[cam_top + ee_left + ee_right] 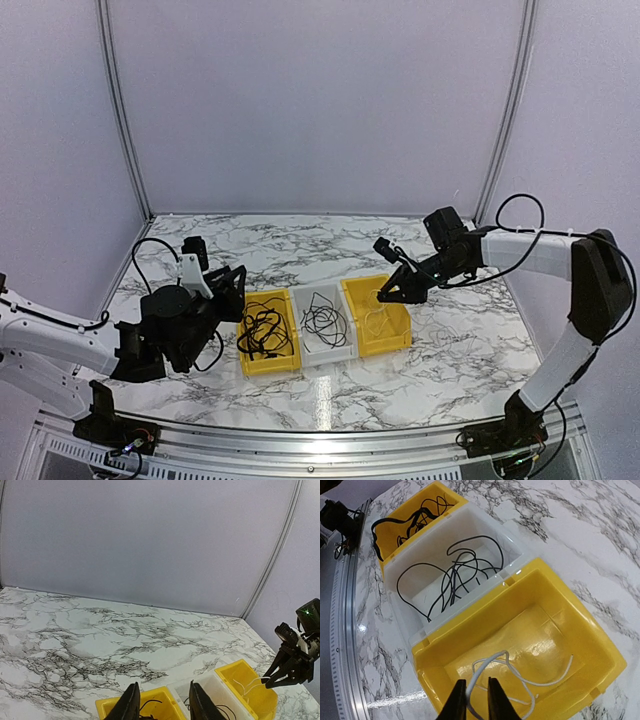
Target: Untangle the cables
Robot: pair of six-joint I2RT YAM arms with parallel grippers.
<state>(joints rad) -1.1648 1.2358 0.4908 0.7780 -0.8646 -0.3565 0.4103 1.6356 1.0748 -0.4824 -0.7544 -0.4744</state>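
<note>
- White cable (535, 682) sprawls crosswise in the rightmost bin (580, 625), directly under my right end effector (472, 702), whose fingers are slightly apart.
- Left end effector (162, 705): apart, empty.

- Setting: a robot test cell in a lab, not a home or a shop.
- Plain pale wall panels (320, 100) close in the back and both sides, held by bare metal posts (122, 110).
- One marble-patterned table (300, 240) with a metal rail (300, 445) along its near edge.
- Two robot arms are bolted at that edge, the left arm (50, 345) and the right arm (590, 290), both with exposed wiring.
- Three small plastic parts bins (335, 352) stand in a row at the middle of the table.
</note>
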